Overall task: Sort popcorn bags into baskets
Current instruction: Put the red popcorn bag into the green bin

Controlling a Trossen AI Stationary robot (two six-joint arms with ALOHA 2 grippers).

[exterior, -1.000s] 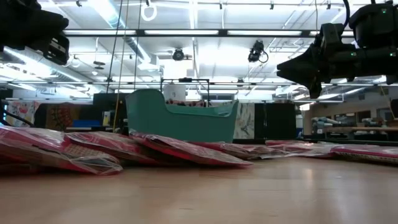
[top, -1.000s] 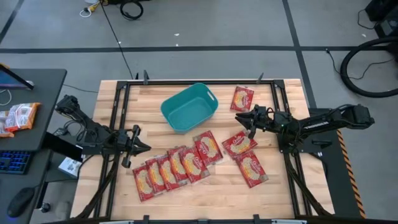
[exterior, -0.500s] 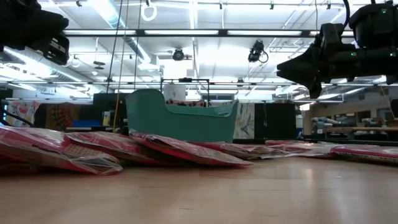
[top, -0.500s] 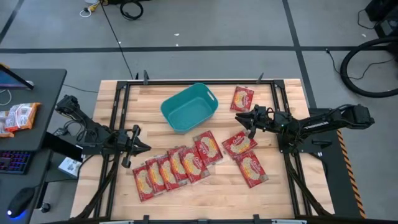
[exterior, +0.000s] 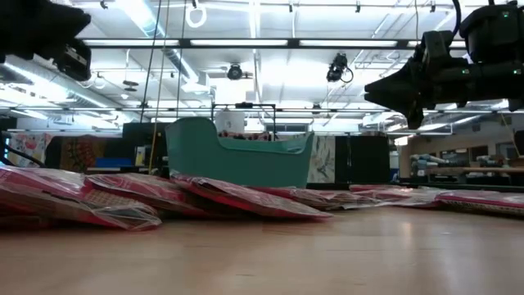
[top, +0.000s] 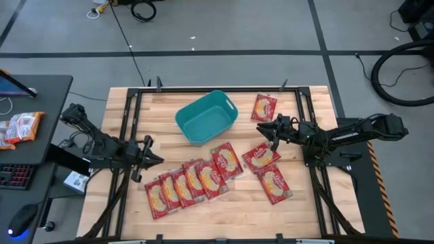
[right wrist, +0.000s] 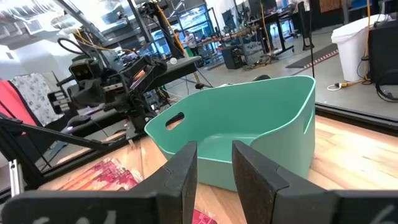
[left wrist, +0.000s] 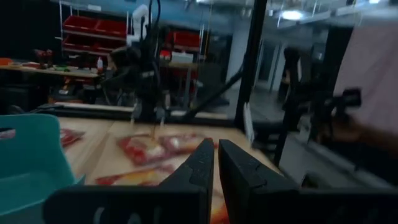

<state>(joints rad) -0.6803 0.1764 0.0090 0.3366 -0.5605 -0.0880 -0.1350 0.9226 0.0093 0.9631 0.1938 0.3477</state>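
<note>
A pale wooden slatted table (top: 224,203) with a black metal frame is standing on a grey floor, and a dark desk (top: 30,129) is sitting beside it on the left arm's side. Near the table's far middle, a teal plastic rectangular tub (top: 205,117) with rounded corners and handle cut-outs is resting at an angle, and no packets are showing inside it. In front of the tub, a row of flat red popcorn bags (top: 193,179) with cream-yellow round pictures is lying overlapped like fallen tiles. Two more red bags (top: 260,156) are lying just beside that row on the right arm's side, one touching the other, and a single red bag (top: 264,107) is lying apart near the far edge, beside the tub. The right gripper (top: 266,131) is hovering above the table between that lone bag and the pair, its fingers (right wrist: 186,171) standing narrowly parted and holding nothing, pointing at the tub. The left gripper (top: 157,160) is hanging off the row's near end, its fingers (left wrist: 199,165) nearly closed with only a slim gap, empty too.
</note>
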